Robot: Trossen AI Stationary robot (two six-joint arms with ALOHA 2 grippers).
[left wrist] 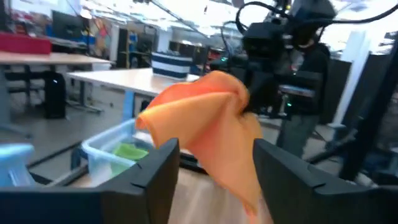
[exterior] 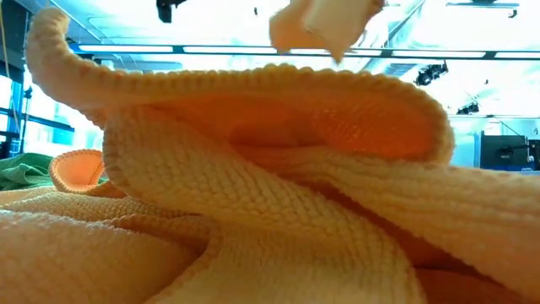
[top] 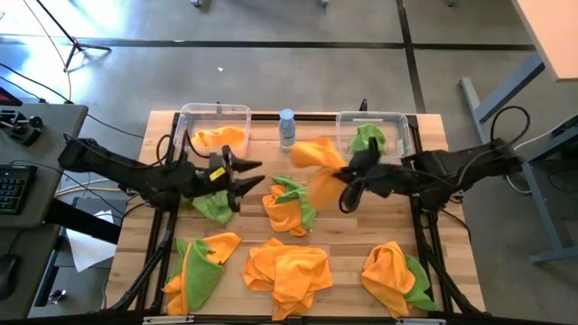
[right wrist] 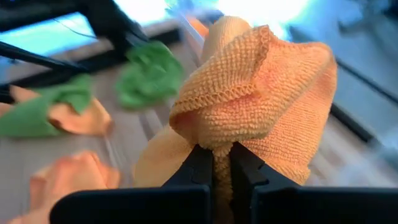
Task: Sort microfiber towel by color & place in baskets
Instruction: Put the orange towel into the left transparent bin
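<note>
right gripper (right wrist: 221,163): clamped on an orange towel (top: 318,162), lifted near the tabletop's (top: 348,239) far edge.
left gripper (top: 251,174): parted, empty, near the left basket (top: 215,116).
right basket (top: 397,124): green towel (top: 368,138) inside.
low view: mostly towel folds.

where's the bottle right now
In the high view the bottle stands at the table's far edge, midway between the two baskets, left and right, just beyond the orange towel the right hand holds.
</note>
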